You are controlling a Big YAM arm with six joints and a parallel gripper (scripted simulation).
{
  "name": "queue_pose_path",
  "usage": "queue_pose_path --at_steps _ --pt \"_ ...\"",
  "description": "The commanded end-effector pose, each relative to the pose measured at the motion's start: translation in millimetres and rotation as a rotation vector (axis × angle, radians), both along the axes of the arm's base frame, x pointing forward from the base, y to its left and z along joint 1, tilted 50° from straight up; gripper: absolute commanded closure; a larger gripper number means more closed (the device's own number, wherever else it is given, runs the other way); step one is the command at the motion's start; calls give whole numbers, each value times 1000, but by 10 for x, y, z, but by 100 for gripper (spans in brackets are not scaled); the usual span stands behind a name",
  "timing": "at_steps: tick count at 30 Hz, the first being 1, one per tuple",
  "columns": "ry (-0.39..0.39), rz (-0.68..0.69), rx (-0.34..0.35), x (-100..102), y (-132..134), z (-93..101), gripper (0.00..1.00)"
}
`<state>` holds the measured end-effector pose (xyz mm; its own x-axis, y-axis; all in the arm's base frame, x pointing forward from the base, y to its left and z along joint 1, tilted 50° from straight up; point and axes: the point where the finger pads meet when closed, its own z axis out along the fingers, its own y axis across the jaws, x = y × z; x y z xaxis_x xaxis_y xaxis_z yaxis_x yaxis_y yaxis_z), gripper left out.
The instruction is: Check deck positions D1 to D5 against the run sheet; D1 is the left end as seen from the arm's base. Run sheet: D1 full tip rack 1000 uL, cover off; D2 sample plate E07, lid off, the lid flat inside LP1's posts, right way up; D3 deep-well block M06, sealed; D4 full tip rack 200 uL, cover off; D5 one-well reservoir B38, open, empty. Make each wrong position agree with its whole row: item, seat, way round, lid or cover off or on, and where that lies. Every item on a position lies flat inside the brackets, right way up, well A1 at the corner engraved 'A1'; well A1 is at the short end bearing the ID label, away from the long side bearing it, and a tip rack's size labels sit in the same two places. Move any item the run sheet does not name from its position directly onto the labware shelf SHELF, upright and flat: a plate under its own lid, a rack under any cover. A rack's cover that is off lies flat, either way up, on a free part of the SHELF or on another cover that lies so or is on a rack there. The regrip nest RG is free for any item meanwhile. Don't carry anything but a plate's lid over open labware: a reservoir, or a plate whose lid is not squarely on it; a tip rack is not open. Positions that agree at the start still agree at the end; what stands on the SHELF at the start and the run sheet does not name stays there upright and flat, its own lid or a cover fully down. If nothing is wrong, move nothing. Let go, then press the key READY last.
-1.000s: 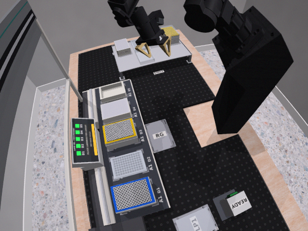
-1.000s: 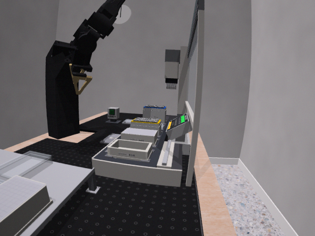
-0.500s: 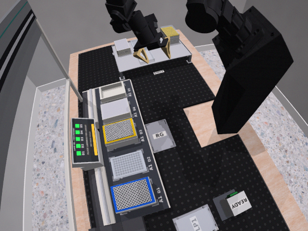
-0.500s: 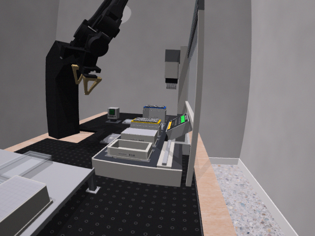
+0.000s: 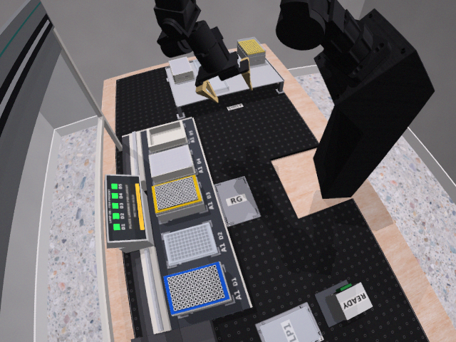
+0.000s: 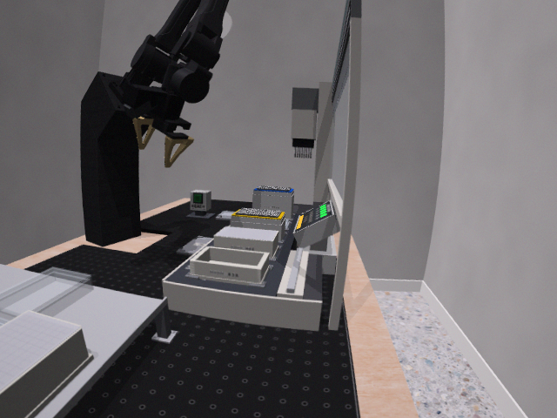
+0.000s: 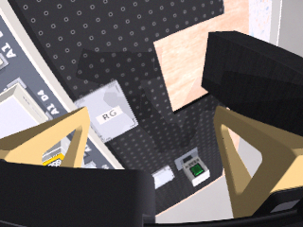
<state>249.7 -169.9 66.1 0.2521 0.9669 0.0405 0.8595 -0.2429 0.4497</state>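
The deck row shows in the top view. A blue-rimmed tip rack [image 5: 194, 288] stands at D1, uncovered. A clear well plate [image 5: 189, 243] is at D2; I cannot tell whether a lid is on it. A yellow-rimmed tip rack [image 5: 177, 193] is at D3, uncovered. A grey flat-topped block [image 5: 171, 162] is at D4. An open empty reservoir [image 5: 166, 134] is at D5. The LP1 pad [image 5: 288, 325] shows its label. My gripper [image 5: 231, 93] hangs high over the mat by the shelf's front, open and empty; it also shows in the exterior view [image 6: 155, 155] and the wrist view [image 7: 148, 132].
The SHELF [image 5: 227, 80] at the far end carries a grey block [image 5: 181, 70], a yellow tip rack [image 5: 251, 50] and a clear lid [image 6: 44, 287]. The RG nest [image 5: 236, 200] lies beside D3. The READY key [image 5: 350, 300] stands near LP1. The arm's black base [image 5: 368, 121] rises at the right.
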Motion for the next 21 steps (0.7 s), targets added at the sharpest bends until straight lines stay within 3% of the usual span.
queue_pose_path --at_steps 1,21 --pt "-18 69 -64 46 45 72 0" --pt "2 340 -258 128 337 106 0"
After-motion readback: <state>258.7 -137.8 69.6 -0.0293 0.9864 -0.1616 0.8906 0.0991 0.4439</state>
